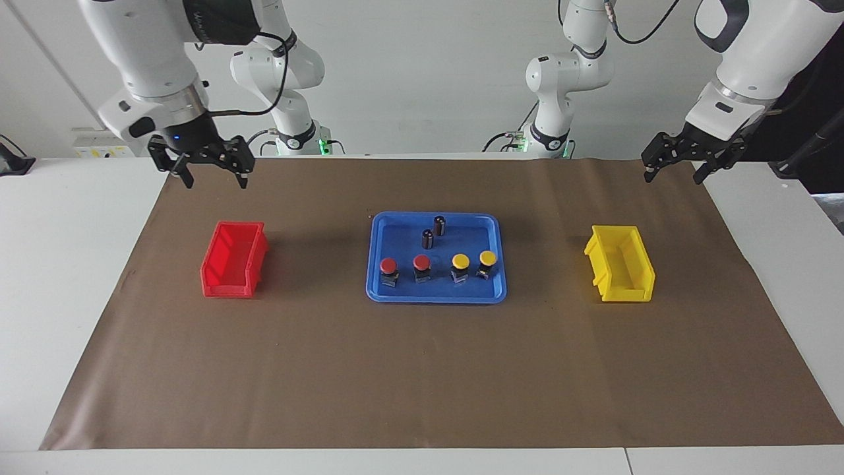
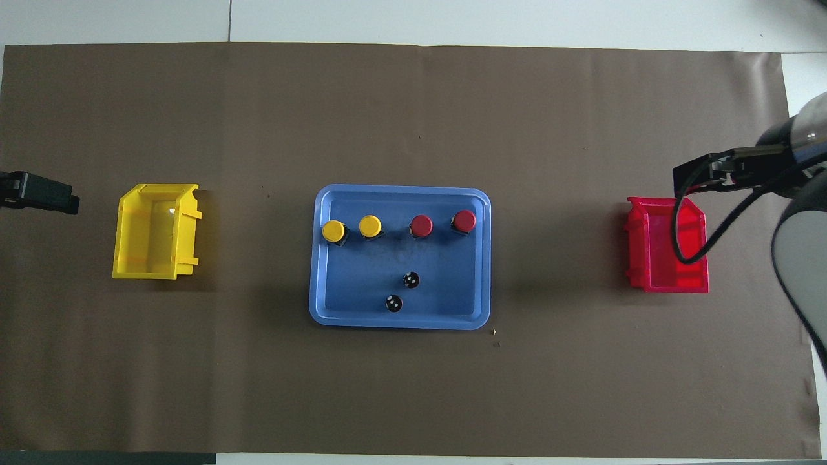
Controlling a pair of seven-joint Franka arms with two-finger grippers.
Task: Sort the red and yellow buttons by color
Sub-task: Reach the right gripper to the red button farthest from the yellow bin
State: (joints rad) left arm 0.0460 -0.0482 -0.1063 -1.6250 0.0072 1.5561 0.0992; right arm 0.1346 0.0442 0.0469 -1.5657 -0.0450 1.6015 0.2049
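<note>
We see the red and yellow buttons [image 1: 437, 267] lined up in the blue tray [image 1: 491, 293] at frame centre; the right gripper [image 1: 211, 168] hangs spread and empty at upper left; the left gripper [image 1: 673, 168], equally spread and empty, at upper right.

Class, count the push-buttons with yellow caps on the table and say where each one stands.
2. Both stand in the blue plastic tray, in the row farther from the robots: one yellow-capped push-button at the left arm's end of the row, the other beside a red-capped push-button. None seems hidden.
</note>
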